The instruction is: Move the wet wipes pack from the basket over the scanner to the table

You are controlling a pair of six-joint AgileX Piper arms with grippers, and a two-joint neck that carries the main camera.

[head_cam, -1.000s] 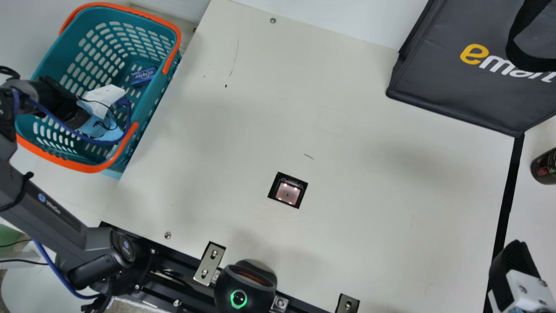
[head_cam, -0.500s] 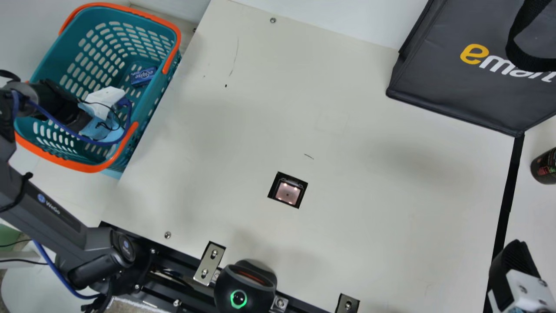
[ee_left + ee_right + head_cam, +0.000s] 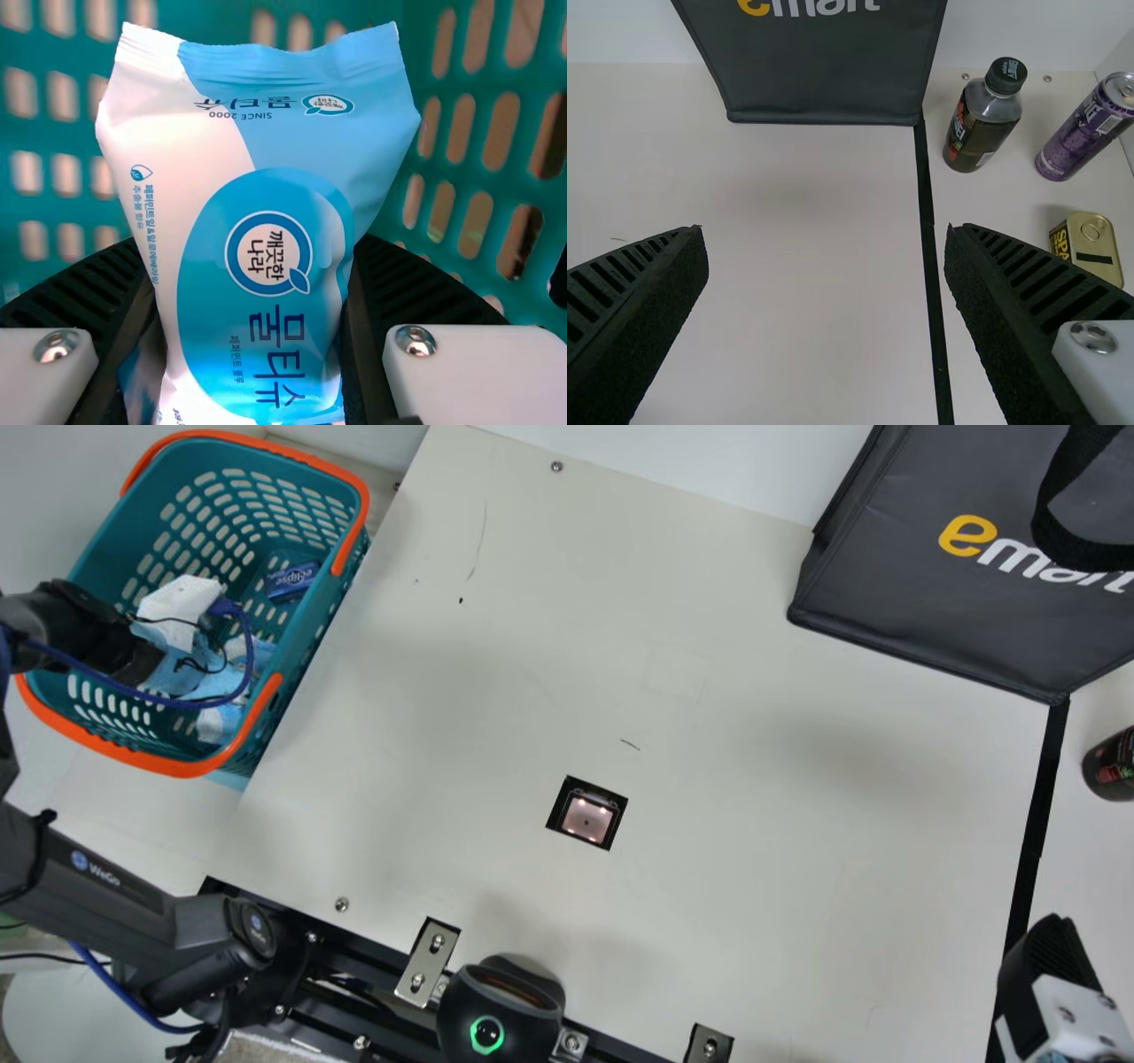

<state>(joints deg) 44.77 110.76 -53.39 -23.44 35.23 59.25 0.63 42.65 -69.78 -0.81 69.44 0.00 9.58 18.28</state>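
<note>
Main view's got the left hand (image 3: 177,607) down in the basket (image 3: 117,540) at like ten o'clock, gripping the wipes (image 3: 266,221), and the right hand (image 3: 1047,952) wide open around four o'clock.

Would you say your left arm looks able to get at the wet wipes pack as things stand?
Yes, seemingly: in the basket, the left hand has a finger against each side of the wet wipes pack.
</note>
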